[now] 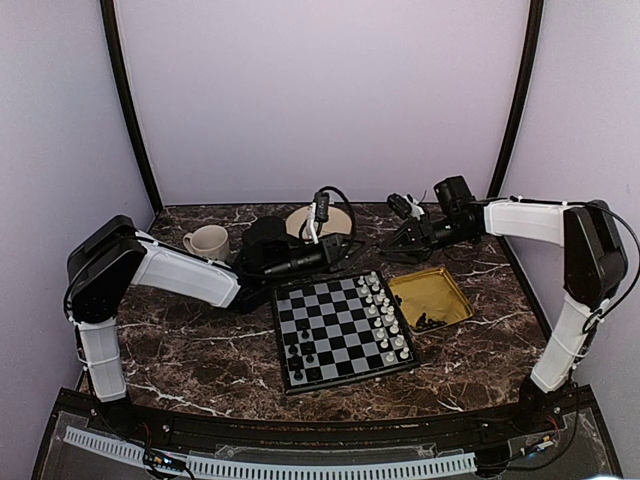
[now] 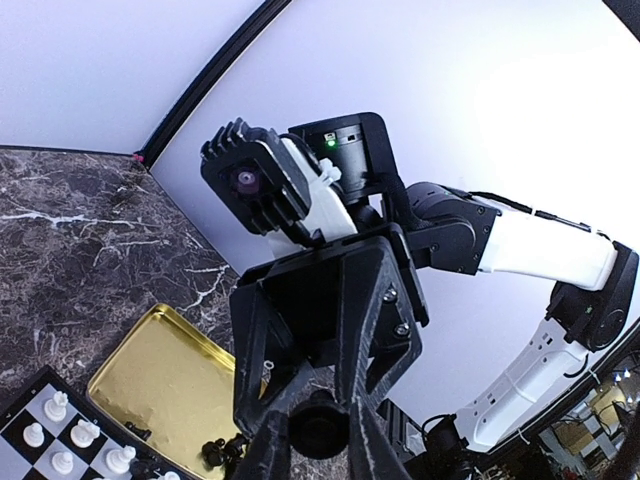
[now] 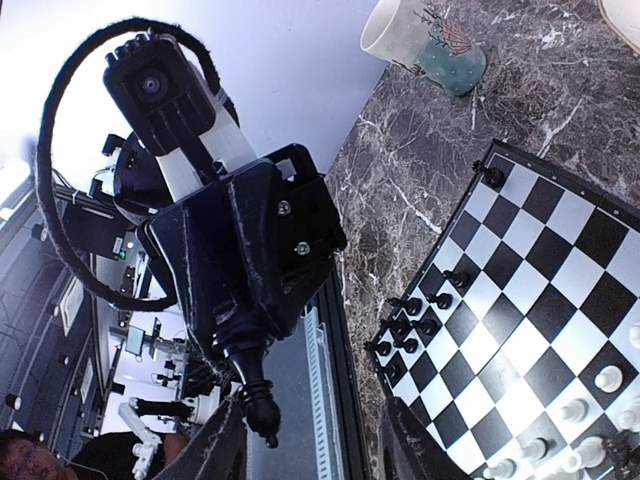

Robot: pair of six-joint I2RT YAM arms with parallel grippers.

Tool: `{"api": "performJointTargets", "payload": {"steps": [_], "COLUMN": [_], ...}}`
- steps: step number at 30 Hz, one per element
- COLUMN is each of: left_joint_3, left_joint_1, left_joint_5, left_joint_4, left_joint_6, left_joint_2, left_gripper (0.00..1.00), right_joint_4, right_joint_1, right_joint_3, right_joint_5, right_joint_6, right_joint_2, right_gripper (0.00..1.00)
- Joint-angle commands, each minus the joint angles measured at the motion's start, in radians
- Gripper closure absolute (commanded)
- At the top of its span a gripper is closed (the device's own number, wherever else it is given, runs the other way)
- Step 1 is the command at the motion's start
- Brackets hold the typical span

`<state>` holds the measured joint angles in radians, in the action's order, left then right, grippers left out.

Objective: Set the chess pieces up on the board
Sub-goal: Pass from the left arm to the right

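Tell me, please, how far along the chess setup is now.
Done: the white pieces stand in two rows along the right edge of the board, and a handful of black pieces sit near its left edge. In hand: the left gripper pinches one black piece in mid-air between the right gripper's open fingers. Left: that piece and several more lying in the yellow tray.
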<state>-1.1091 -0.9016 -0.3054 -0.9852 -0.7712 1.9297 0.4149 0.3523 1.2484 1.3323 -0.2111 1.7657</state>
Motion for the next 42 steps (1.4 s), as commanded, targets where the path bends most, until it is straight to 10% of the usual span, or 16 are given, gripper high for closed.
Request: {"api": "performJointTargets", "payload": {"steps": [1,32,42], "left_joint_3": [0.011,-0.002,0.095], "left_joint_1": [-0.003,-0.010,0.019], "left_joint_5": [0.006,-0.002,0.060], "left_joint_4": [-0.058,-0.033,0.305], "left_joint_6": [-0.014,-0.027,0.132], "left_joint_2": [-0.005,0.032,-0.217], "left_gripper": [0.83,0.76,0.62], "right_joint_4": [-0.154,-0.390,0.221], "right_joint_1": [0.001,0.004,0.012], "right_joint_3": [-0.033,-0.085,0.153], "right_joint_5": [0.055,0.068,-0.263], "right_joint_6": [-0.139,-0.322,0.268], "right_joint_2": [-0.027,-0.067,-0.065], "right_gripper": [0.56,0.96,1.00]}}
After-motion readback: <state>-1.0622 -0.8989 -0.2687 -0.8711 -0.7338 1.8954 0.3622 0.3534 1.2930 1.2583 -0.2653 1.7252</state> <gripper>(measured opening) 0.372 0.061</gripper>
